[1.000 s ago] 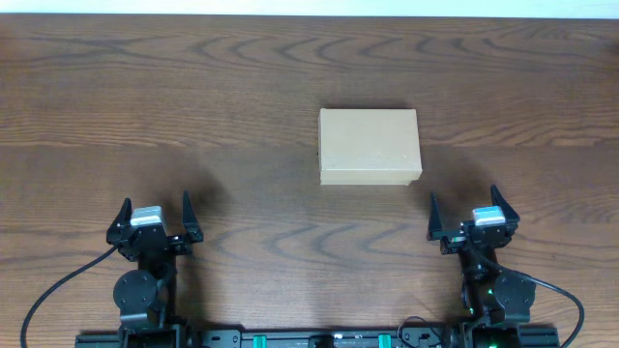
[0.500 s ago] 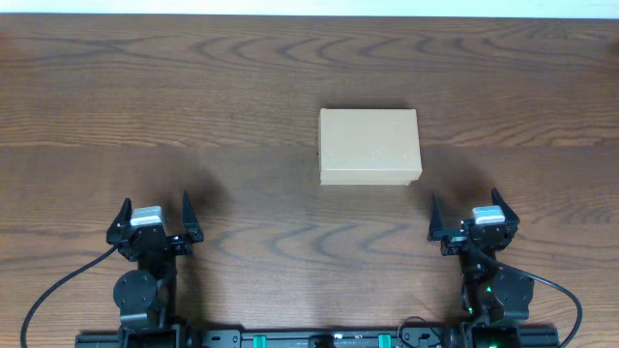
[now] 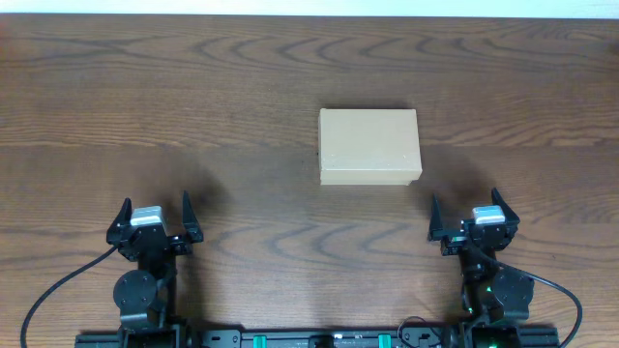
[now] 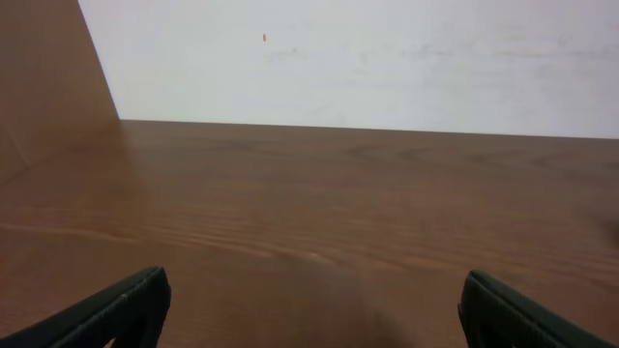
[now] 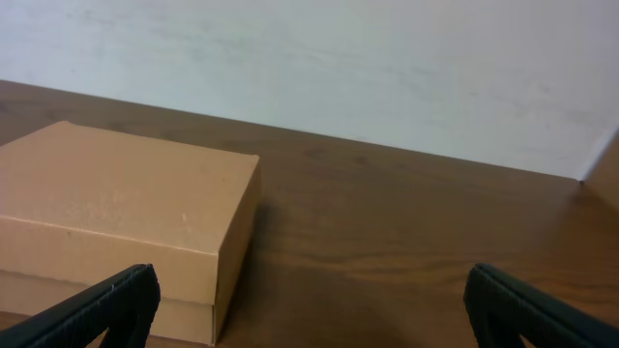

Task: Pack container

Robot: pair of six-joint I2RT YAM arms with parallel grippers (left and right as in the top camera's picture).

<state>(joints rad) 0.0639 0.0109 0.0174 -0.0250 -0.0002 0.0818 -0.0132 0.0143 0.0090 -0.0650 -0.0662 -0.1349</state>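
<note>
The container (image 3: 369, 145) is a plain light-tan cardboard box with its lid shut, standing near the middle of the wooden table (image 3: 193, 116). It also shows in the right wrist view (image 5: 121, 222), ahead and to the left of the fingers. My left gripper (image 3: 155, 217) is open and empty at the front left, well away from the box; its view (image 4: 309, 309) holds only bare wood and the white wall. My right gripper (image 3: 469, 215) is open and empty at the front right, a little in front of the box's right corner, its fingers (image 5: 309, 309) wide apart.
A white wall (image 4: 387, 58) rises behind the table's far edge. Both arm bases sit on a rail (image 3: 309, 338) at the front edge.
</note>
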